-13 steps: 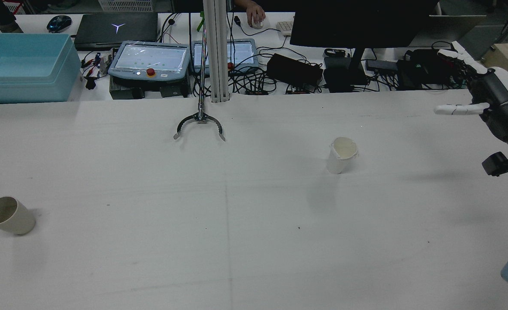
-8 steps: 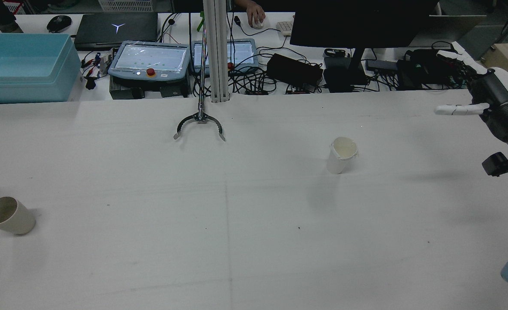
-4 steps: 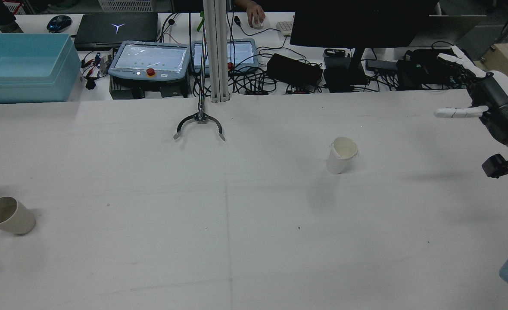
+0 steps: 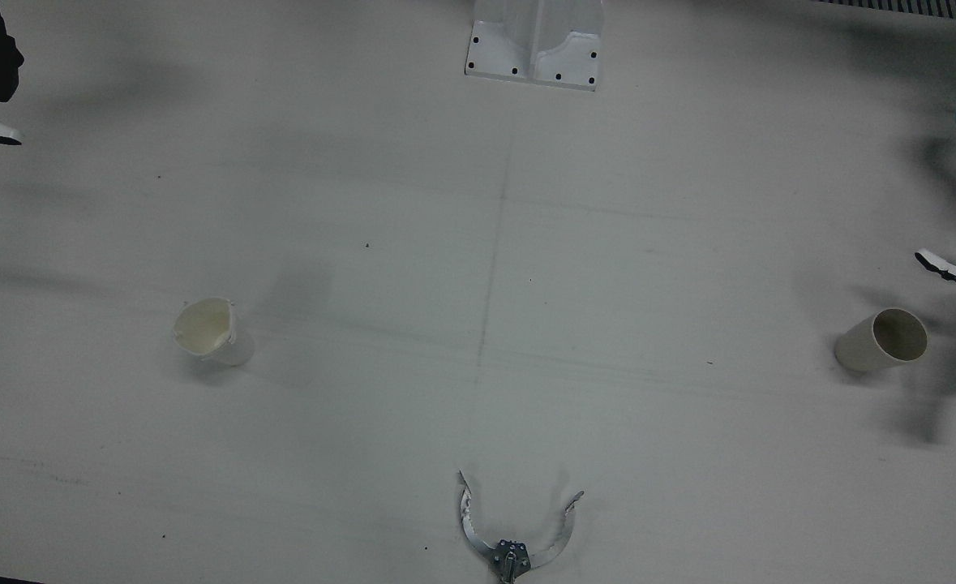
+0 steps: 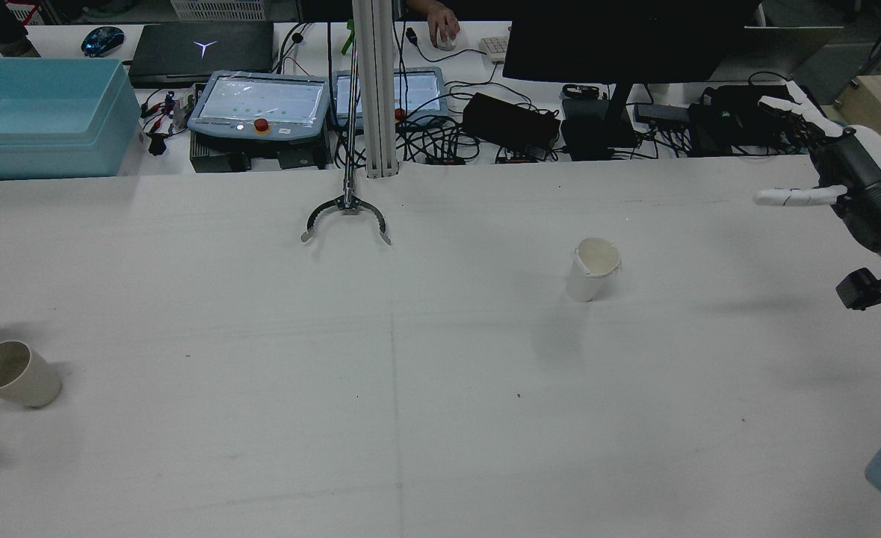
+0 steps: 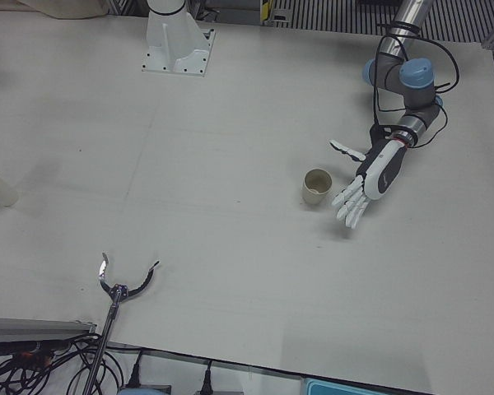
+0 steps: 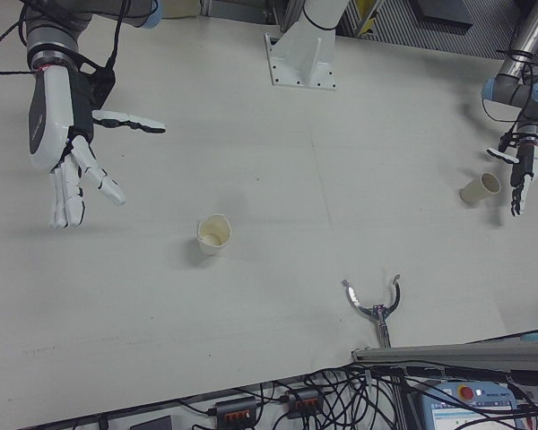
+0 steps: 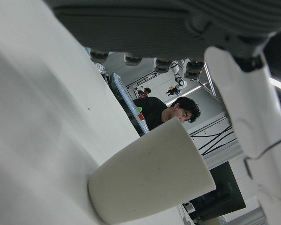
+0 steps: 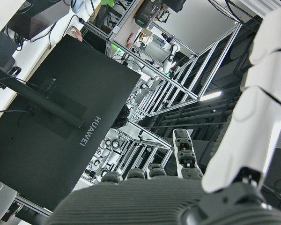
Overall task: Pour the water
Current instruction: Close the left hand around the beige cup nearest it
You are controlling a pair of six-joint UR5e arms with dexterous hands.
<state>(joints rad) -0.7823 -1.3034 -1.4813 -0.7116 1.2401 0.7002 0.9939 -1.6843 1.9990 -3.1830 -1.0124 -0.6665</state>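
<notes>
A beige cup (image 5: 14, 373) stands upright near the table's left edge in the rear view; it also shows in the front view (image 4: 883, 341) and fills the left hand view (image 8: 150, 178). My left hand (image 6: 370, 177) is open, fingers spread, just beside this cup without touching it. A white paper cup (image 5: 593, 269) with a bent rim stands upright on the right half, also seen in the right-front view (image 7: 213, 235). My right hand (image 7: 58, 125) is open and empty, raised above the table, well away from the paper cup.
A metal claw tool (image 5: 347, 217) lies on the table's far middle. A blue bin (image 5: 36, 112), teach pendants (image 5: 261, 104), cables and a monitor stand beyond the far edge. The arm pedestal (image 4: 534, 40) is bolted at the near middle.
A fingertip of my left hand has come into the rear view at the left edge, above the beige cup. My right hand has shifted only slightly. Both cups are where they were.
</notes>
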